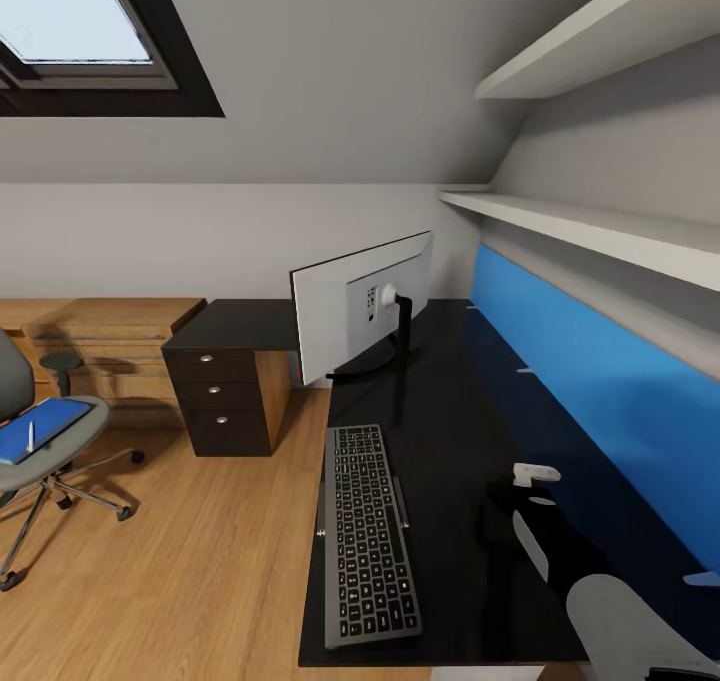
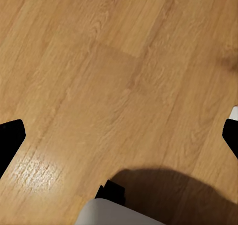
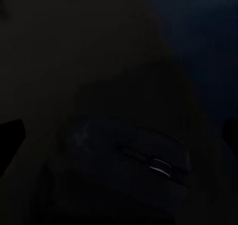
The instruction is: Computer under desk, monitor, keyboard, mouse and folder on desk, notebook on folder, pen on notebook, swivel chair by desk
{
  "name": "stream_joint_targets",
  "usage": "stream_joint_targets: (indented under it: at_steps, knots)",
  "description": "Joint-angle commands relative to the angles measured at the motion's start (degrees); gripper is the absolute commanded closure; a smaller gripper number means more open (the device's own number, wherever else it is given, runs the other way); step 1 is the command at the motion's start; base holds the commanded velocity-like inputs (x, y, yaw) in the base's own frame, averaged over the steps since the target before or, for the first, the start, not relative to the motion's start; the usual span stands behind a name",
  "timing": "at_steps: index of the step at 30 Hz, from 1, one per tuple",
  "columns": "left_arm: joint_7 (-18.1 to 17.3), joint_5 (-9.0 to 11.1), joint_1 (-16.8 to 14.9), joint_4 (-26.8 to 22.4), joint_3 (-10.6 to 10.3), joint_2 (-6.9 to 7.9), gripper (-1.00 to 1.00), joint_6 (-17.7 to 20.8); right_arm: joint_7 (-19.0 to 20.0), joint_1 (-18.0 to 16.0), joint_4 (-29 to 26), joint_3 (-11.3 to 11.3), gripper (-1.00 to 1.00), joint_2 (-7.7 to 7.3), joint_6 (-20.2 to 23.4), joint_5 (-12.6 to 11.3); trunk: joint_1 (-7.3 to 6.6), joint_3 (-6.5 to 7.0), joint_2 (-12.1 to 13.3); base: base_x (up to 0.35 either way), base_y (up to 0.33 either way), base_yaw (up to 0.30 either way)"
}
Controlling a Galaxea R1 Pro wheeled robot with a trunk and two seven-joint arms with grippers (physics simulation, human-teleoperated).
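The desk [image 1: 450, 391] has a glossy black top. On it stands the monitor [image 1: 350, 311], its pale back toward me, with the keyboard [image 1: 368, 536] lying in front of it near the desk's edge. My right arm [image 1: 610, 601] reaches over the desk to the right of the keyboard. Its right gripper [image 3: 119, 133] is open just above the dark mouse [image 3: 148, 163], which rests on the desk. The swivel chair [image 1: 25, 461] stands on the floor at far left with the blue folder [image 1: 45, 426] and the white pen [image 1: 30, 437] on its seat. My left gripper [image 2: 119, 133] hangs open over bare floor. Notebook and computer are out of view.
A dark drawer unit [image 1: 225, 391] with silver knobs stands under the desk's far end, beside a light-wood chest [image 1: 110, 346]. A blue wall panel [image 1: 600, 381] and white shelves [image 1: 600, 226] run along the desk's right side. Wooden floor [image 1: 200, 561] lies between chair and desk.
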Motion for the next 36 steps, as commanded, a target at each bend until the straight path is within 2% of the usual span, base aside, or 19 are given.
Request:
stream_joint_targets:
  at_steps: [1,4,11,16,25,30,36]
  knots:
    - [0.18,0.54,0.03,-0.16,0.02,-0.05,-1.0,0.18,-0.18,-0.01,-0.11,0.03,-1.0,0.01,0.31,-0.25,0.22,-0.23,-0.44,0.0,0.0,0.0]
    - [0.14,0.55,0.03,-0.16,0.02,-0.04,-1.0,0.15,-0.18,-0.01,-0.11,0.03,-1.0,0.01,0.31,-0.27,0.88,-0.77,-1.64,0.0,0.0,0.0]
    - [0.12,0.47,0.03,-0.16,0.02,-0.02,-1.0,0.13,-0.18,-0.01,-0.11,0.03,-1.0,0.02,0.31,-0.29,0.88,-0.77,-1.64,0.0,0.0,0.0]
    - [0.11,0.48,0.03,-0.16,0.02,-0.08,-1.0,0.13,-0.18,-0.01,-0.11,0.03,-1.0,0.02,0.31,-0.28,1.98,-1.67,-3.64,0.0,0.0,0.0]
    - [0.09,0.49,0.03,-0.17,0.02,-0.04,-1.0,0.13,-0.21,-0.01,-0.11,0.03,-1.0,0.02,0.31,-0.28,1.98,-1.67,-3.64,0.0,0.0,0.0]
    - [0.11,0.52,0.03,-0.16,0.02,-0.14,-1.0,0.08,-0.19,-0.01,-0.11,0.03,-1.0,0.02,0.31,-0.3,3.08,-2.57,-5.65,0.0,0.0,0.0]
    - [0.11,0.52,0.03,-0.16,0.02,-0.14,-1.0,0.05,-0.23,-0.01,-0.11,0.03,-1.0,0.02,0.31,-0.29,3.08,-2.57,-5.65,0.0,0.0,0.0]
